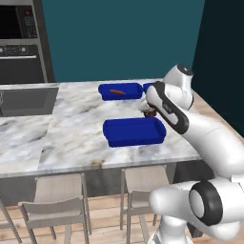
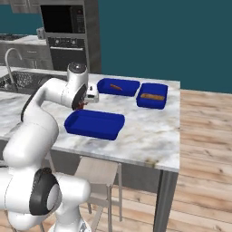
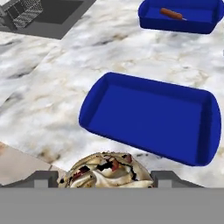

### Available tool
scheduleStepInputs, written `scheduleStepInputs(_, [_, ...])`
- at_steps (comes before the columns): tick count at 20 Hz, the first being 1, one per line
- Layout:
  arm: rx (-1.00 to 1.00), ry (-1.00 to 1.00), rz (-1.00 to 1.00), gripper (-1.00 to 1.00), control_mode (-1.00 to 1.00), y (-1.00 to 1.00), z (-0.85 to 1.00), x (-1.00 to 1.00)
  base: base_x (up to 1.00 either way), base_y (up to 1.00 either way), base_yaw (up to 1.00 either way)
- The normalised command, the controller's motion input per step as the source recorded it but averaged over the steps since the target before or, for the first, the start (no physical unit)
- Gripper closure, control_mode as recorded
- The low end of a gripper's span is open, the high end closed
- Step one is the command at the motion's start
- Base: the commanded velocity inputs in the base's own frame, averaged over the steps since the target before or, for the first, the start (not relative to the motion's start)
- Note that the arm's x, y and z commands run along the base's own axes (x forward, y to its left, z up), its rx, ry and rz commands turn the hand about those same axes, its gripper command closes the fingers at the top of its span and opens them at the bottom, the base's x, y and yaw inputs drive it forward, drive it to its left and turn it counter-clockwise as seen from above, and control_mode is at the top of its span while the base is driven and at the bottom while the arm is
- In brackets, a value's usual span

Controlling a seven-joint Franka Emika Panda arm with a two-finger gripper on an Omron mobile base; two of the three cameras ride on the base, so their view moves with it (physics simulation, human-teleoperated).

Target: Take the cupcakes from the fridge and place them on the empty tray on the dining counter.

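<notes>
I am carrying a cupcake (image 3: pixel 105 171) between my fingers (image 3: pixel 104 178), which are closed on its sides, above the kitchen counter (image 1: pixel 71 133) and just short of the empty tray (image 3: pixel 153 118). In the base views the cupcake is hanging beside the tray's far rim, not yet over it. It is looking light, soft and crumbly, its swirled top easily smeared, so I judge a gentle hold low on the wrapper to be safest, never on the top. Beyond is lying a second tray (image 3: pixel 183 17) holding a reddish stick (image 3: pixel 171 14). No brand, label or writing is showing anywhere.
</notes>
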Motion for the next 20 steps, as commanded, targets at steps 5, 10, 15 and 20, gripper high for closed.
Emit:
scheduleStepInputs(5, [0.10,0.01,0.24,1.00,-1.00,0.16,-0.54,0.39,0.00,0.00,0.00])
scheduleStepInputs(10, [0.02,0.02,0.21,1.00,-1.00,0.39,-0.29,0.34,0.00,0.00,0.00])
scheduleStepInputs(15, [0.00,0.00,0.17,1.00,-1.00,0.19,-0.28,0.26,0.00,0.00,0.00])
scheduleStepInputs(20, [0.02,0.00,0.14,1.00,-1.00,0.05,-0.26,0.06,0.00,0.00,0.00])
